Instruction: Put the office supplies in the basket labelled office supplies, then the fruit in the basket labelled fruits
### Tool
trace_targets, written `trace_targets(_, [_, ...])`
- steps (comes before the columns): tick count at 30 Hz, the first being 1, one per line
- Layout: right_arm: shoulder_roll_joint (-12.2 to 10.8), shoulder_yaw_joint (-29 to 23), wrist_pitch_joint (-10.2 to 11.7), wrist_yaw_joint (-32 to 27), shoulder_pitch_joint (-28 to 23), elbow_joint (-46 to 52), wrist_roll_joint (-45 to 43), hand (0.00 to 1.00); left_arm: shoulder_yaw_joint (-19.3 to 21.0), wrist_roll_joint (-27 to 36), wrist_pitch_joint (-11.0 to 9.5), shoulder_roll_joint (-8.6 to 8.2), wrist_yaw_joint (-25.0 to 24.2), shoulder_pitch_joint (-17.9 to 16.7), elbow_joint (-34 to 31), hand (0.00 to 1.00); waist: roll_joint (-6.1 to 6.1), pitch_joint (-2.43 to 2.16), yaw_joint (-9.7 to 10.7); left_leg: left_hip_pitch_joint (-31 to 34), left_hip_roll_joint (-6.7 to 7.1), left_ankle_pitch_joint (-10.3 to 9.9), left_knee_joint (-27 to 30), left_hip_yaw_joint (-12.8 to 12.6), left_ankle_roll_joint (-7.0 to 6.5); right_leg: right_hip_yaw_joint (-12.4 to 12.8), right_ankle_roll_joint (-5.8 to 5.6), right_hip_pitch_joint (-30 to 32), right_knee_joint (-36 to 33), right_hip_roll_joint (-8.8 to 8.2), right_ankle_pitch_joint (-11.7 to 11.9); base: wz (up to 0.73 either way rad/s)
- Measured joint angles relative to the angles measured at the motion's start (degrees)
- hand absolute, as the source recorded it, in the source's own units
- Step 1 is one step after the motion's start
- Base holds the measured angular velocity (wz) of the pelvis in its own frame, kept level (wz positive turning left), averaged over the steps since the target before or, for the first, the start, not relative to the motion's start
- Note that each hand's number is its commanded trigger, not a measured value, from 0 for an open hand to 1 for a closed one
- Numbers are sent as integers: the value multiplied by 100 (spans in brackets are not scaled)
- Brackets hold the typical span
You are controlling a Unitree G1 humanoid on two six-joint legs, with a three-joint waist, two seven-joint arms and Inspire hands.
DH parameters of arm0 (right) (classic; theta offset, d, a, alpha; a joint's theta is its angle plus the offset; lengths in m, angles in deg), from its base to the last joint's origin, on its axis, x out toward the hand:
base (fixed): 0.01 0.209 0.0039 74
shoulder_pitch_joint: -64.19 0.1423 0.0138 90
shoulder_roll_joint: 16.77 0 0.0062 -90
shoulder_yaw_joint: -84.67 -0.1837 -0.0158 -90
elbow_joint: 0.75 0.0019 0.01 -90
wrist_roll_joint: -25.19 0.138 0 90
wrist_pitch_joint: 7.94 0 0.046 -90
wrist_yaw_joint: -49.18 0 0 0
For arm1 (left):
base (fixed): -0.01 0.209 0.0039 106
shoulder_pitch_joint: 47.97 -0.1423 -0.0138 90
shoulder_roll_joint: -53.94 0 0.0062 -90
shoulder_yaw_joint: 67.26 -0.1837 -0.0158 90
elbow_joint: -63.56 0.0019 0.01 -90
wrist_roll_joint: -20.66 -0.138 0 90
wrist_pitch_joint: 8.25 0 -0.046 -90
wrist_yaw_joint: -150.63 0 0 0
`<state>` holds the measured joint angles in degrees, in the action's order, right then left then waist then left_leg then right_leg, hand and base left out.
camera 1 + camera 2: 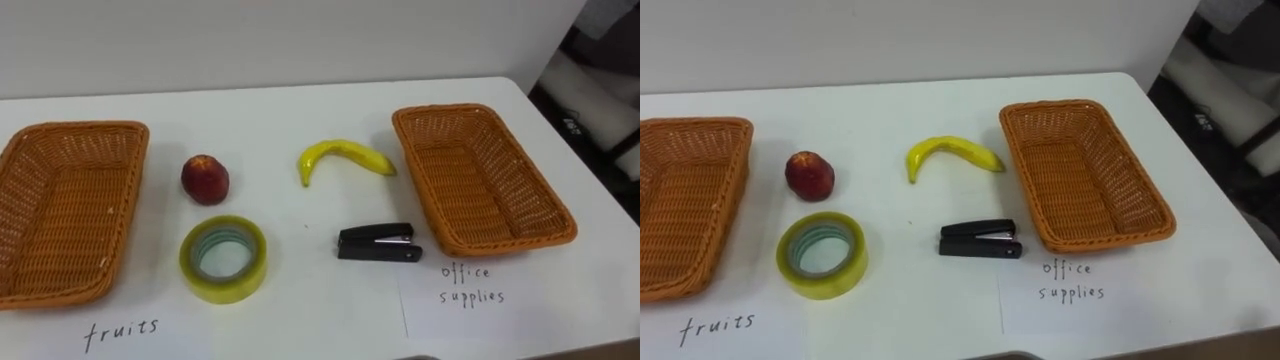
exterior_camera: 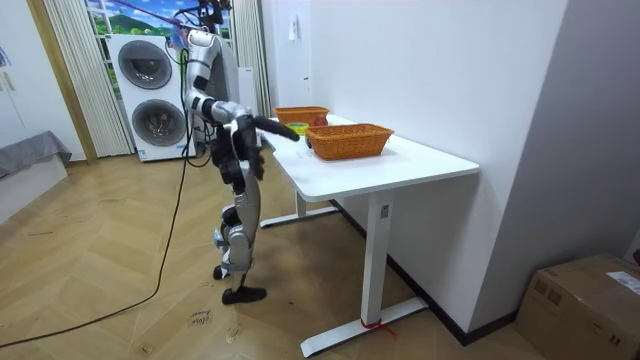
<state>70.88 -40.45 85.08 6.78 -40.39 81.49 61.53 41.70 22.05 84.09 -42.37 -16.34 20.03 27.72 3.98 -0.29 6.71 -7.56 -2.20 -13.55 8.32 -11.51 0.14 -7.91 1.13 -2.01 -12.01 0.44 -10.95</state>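
Left basket (image 1: pixel 80 128) cut off at 9 o'clock. Right hand (image 2: pixel 288 129) far off at table (image 2: pixel 400 165) edge, fingers too tiny to tell.

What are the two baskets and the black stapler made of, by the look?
The left basket and right basket look like woven wicker, orange-brown and matte, the plaited strands showing; possibly a plastic imitation. The stapler looks like black plastic or painted metal, slightly glossy on top.

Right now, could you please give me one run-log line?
fruits basket: empty | office basket: empty | unsorted: peach, banana, tape roll, stapler
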Motion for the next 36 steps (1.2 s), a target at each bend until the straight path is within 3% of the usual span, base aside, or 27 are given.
trace_targets(6, [7, 22, 66, -58, 73, 745, -611, 0, -27, -185, 1, -46, -1, 6, 100, 0, -15, 15, -106, 8, 6, 0, -3, -4, 0, 1, -5, 4, 13, -11, -7, 0])
trace_targets(10, [23, 43, 66, -30, 276, 1278, -1485, 0, -127, -381, 1, -61, -11, 43, 103, 0, 2, 24, -126, 4, 7, 0, 6, 1, 0, -7, -5, 8, 17, -21, -22, 0])
trace_targets(14, [239, 150, 63, 98, 516, 1563, -2051, 0, -134, -384, 5, -61, -130, 76, 121, 0, -2, 29, -202, 2, 13, -1, 10, 1, -1, -8, -8, 3, 17, -24, -18, 0])
trace_targets(20, [479, 428, 63, 259, 911, 1902, -2285, 0, -235, -446, 10, -54, -172, 249, 332, 0, -34, 43, -260, 37, 6, 0, 8, 68, 0, -29, -5, 4, 21, -20, -16, 3])
trace_targets(24, [488, 692, 63, 342, 908, 2367, -2624, 0, -236, -563, 15, -50, -211, 253, 423, 0, -26, 38, -375, 43, 7, 1, 39, 70, 2, -50, -3, -4, 18, -17, -15, 1])
trace_targets(30, [619, 1080, 42, 960, 1229, 2560, -2778, 0, -460, -612, 18, -28, -234, 244, 562, 0, 11, 38, -415, 3, 10, 2, 40, 75, 2, -79, -4, -42, 33, -26, -15, 2])
trace_targets(32, [673, 1145, -65, 1147, 1446, 2683, -2792, 0, -463, -669, 20, -25, -238, 246, 560, 0, 43, 53, -417, 9, 8, 2, 44, 89, 2, -104, -3, -57, 35, -32, -16, 5])
trace_targets(36, [732, 1184, -65, 1305, 1660, 2810, -3103, 0, -458, -882, 19, 4, -245, 272, 555, 0, 94, 84, -484, 11, 2, 2, 81, 85, 2, -110, -3, -90, 59, -34, -16, 1])
